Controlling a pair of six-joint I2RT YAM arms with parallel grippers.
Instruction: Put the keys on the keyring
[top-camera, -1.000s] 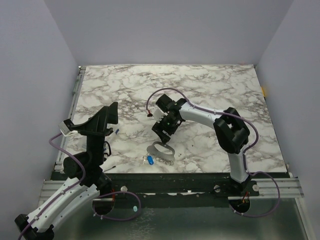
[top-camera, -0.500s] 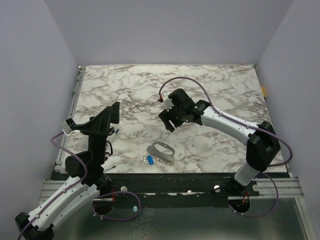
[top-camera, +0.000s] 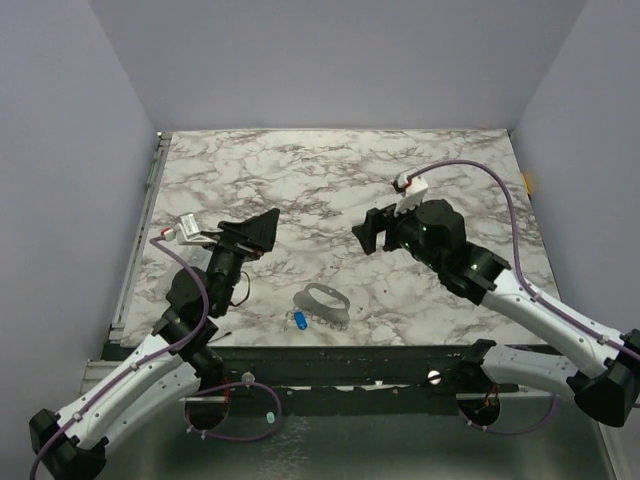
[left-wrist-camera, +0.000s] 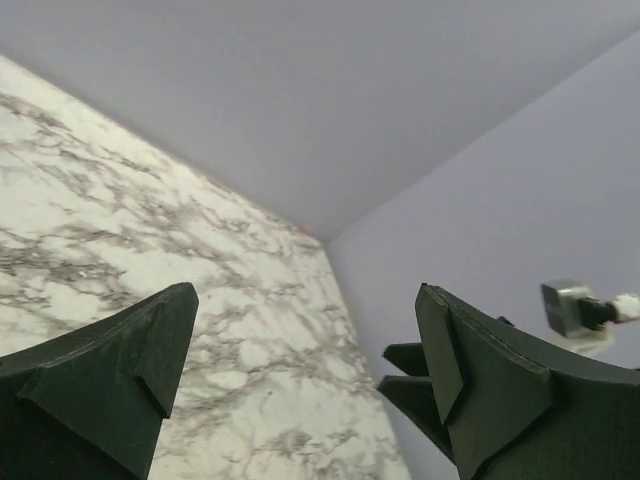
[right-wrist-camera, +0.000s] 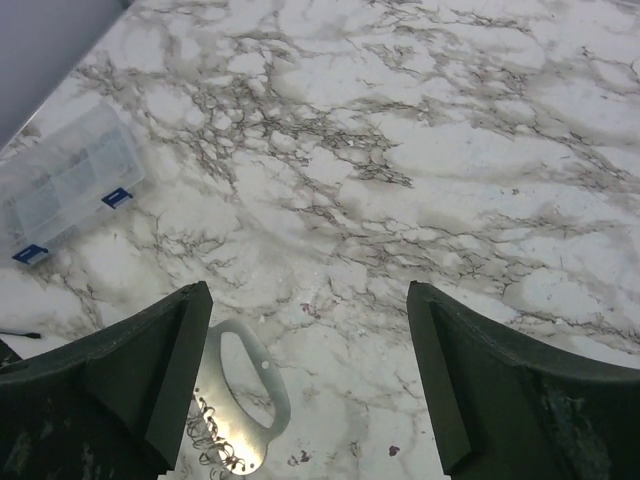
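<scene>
Right tool (right-wrist-camera: 305, 335) is spread wide with nothing in it, hanging over the middle of the surface (top-camera: 400, 170). Left tool (left-wrist-camera: 305, 390) is just as wide open and empty, about level and pointing toward the far right corner, left of the middle. So nobody's holding anything, and it looks like the right tool is backing away from the keyring.

The keyring (right-wrist-camera: 275, 400) lies flat close to the near edge, about halfway along. It's a thin, shiny, pale metal D-shape with an oval cutout. The silver keys (right-wrist-camera: 215, 440) sit touching it in a curly little heap; can't tell if any are threaded on. The blue key (top-camera: 299, 320), with its plastic head, sits just beside them.

Next up, probably: both tools stay up off the hard, slick marble-look stone, the right one drawing further back.
</scene>
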